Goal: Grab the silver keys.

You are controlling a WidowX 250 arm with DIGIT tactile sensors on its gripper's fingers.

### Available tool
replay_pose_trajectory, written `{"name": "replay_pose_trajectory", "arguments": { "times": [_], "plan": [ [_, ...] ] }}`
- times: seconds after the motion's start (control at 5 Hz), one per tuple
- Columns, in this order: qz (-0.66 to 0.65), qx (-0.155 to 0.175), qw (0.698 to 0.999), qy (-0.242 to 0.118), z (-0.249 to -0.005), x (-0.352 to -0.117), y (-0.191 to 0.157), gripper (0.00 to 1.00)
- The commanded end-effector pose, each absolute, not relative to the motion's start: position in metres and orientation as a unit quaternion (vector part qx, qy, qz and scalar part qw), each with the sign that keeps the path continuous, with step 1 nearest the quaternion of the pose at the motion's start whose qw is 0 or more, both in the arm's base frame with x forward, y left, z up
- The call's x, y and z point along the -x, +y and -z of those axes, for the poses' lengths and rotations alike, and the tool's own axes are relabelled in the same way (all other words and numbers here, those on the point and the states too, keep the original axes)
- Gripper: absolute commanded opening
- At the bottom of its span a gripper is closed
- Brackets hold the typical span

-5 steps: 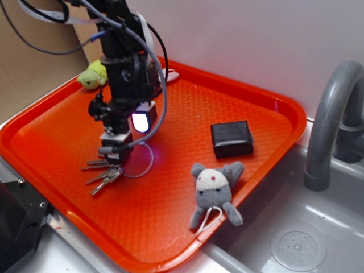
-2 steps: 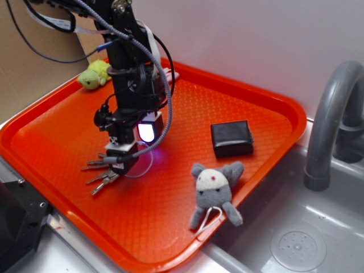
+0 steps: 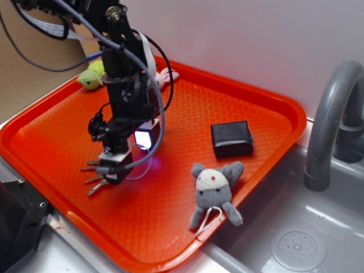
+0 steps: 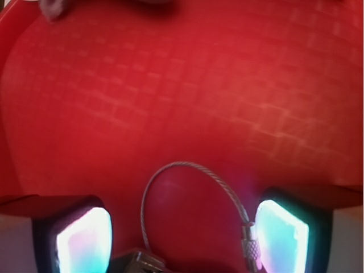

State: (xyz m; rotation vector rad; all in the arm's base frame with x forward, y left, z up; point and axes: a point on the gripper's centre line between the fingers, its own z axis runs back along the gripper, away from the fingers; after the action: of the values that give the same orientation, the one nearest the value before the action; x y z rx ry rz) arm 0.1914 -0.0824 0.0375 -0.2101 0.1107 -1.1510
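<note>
- In the exterior view, the silver keys point(image 3: 95, 177) lie at the lower left of the orange tray point(image 3: 267, 108). Their blades fan out toward the left edge of the frame, and the heads are hidden under the claw.
- The claw point(image 3: 114, 170) is directly above the head end of the bunch, low over the tray floor. The keys therefore lie straight below it and stick out to its left, with the long axis running roughly left to right in this frame.
- In the wrist view, the two glowing pads point(image 4: 84, 240) stand well apart at the lower corners, so the claw is spread and pinches nothing. Whether the tips touch the tray cannot be told.
- Between those pads, the wire ring point(image 4: 193, 196) loops up toward mid-frame. Its screw clasp sits just beside the right pad, and a dark key head shows at the bottom edge, left of centre.
- My judgement: the ring and key heads already sit inside the gap, so the coming move turns on closing across them, not on any sideways shift.
- Right of the claw in the exterior view, a black box point(image 3: 231, 138) and a grey plush toy point(image 3: 215, 190) lie well apart from the keys.
</note>
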Motion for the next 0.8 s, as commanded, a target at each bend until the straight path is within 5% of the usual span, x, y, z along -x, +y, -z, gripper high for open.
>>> {"name": "replay_pose_trajectory", "arguments": {
  "times": [0.0,0.2,0.6],
  "plan": [
    [0.556,0.095,0.825,0.036,-0.0449,-0.1742,-0.0992,0.77],
    [0.556,0.095,0.825,0.031,-0.0446,-0.1759,-0.0979,0.00],
    [0.563,0.092,0.820,0.032,-0.0431,-0.1753,-0.0938,0.00]
  ]
}}
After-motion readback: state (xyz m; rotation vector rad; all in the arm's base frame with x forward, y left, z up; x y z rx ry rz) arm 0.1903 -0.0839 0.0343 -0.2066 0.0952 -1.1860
